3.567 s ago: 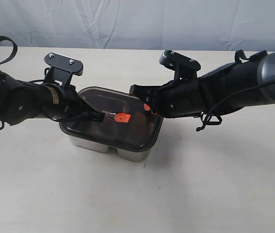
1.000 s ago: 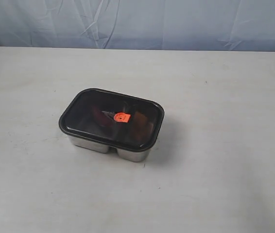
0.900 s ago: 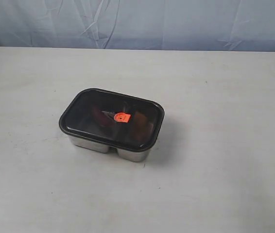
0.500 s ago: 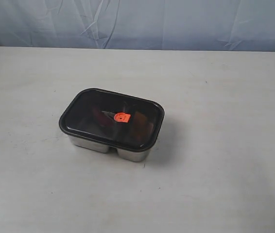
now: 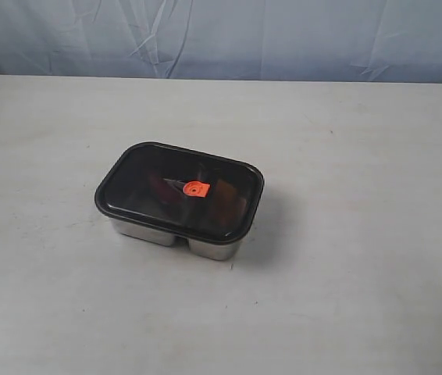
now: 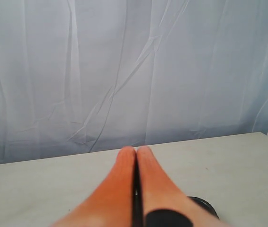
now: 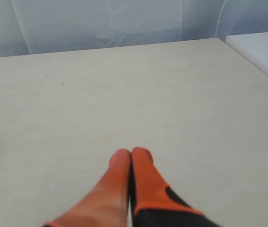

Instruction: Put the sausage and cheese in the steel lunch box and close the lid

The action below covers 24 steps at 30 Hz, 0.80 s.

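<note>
- While left gripper (image 6: 136, 150) and right gripper (image 7: 130, 152) hang clear of the box, orange fingers (image 6: 124, 179) pressed together on nothing, the task looks done; next calls only for checking the seal.
- Centred on the matte table (image 5: 346, 297), the shiny round-cornered steel box (image 5: 205, 248) wears its smoky lid (image 5: 147, 176), seated flat, orange tab (image 5: 195, 189) mid-lid.
- Beneath it, sausage (image 5: 161, 187) and cheese (image 5: 223, 201) show only dimly.
- Behind, a creased pale curtain (image 5: 283, 39).
</note>
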Each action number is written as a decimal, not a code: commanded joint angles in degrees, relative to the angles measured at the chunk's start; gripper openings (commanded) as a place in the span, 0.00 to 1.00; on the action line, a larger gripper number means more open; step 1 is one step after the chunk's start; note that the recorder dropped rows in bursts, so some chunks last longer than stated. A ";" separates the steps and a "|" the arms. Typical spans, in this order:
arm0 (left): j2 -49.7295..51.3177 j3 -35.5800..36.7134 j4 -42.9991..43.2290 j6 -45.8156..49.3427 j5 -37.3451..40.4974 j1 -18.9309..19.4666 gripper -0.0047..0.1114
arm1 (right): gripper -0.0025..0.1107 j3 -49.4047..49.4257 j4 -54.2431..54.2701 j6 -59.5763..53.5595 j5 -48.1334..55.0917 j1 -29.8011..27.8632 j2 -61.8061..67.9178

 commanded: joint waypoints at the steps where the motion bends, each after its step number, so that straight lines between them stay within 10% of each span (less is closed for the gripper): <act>1: -0.24 0.13 0.58 -0.31 -0.48 0.00 0.04 | 0.01 0.43 1.26 -0.39 -2.15 -0.18 -0.40; 24: -0.24 9.33 -0.51 1.27 -8.01 4.78 0.04 | 0.01 0.43 1.26 -0.39 -2.15 -0.18 -0.40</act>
